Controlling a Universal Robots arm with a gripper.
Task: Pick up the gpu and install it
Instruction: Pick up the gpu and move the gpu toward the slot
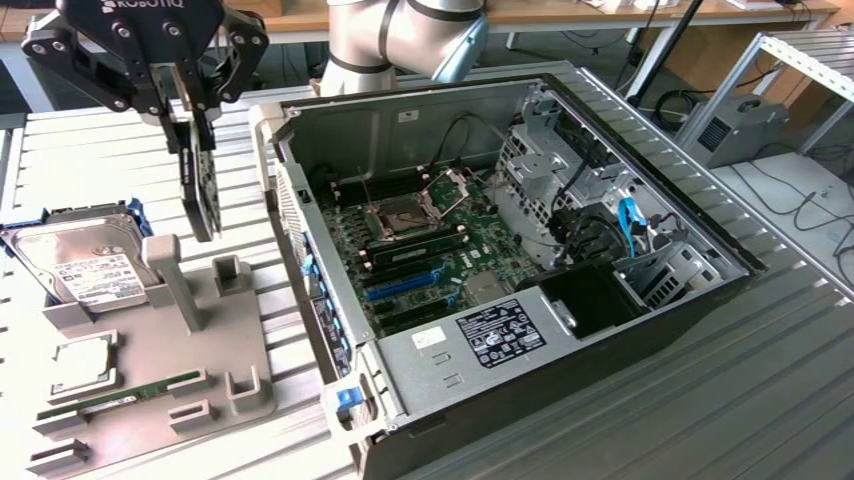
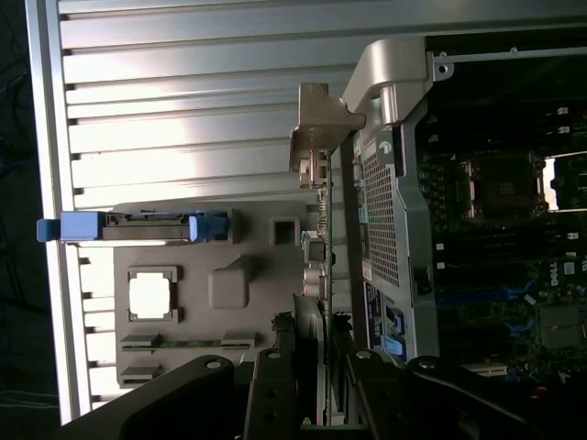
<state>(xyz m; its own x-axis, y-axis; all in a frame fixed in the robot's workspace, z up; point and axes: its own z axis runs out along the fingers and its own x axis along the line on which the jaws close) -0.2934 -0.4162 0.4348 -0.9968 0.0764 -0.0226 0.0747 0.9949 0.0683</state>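
Observation:
The gpu (image 1: 200,190) is a thin black card hanging edge-on and upright, above the grey holder (image 1: 234,375) and just off the open computer case (image 1: 667,330) on the exterior view's left. My gripper (image 1: 187,110) is shut on the card's upper end. The wrist view has the card (image 2: 322,229) running away from my fingers (image 2: 275,376), with its silvery bracket (image 2: 323,124) at the far end. The gpu hangs in the air beside the case wall (image 2: 381,211), touching nothing below. The motherboard (image 1: 427,250) lies open inside the case, with blue slots (image 1: 400,285).
The grey holder carries a silver hard drive (image 1: 80,265), a CPU (image 1: 83,365) and a green RAM stick (image 1: 120,395). A tall post (image 1: 174,280) of the holder stands right below the card. A slatted metal table (image 1: 747,400) carries everything. The arm's base (image 1: 394,40) stands behind the case.

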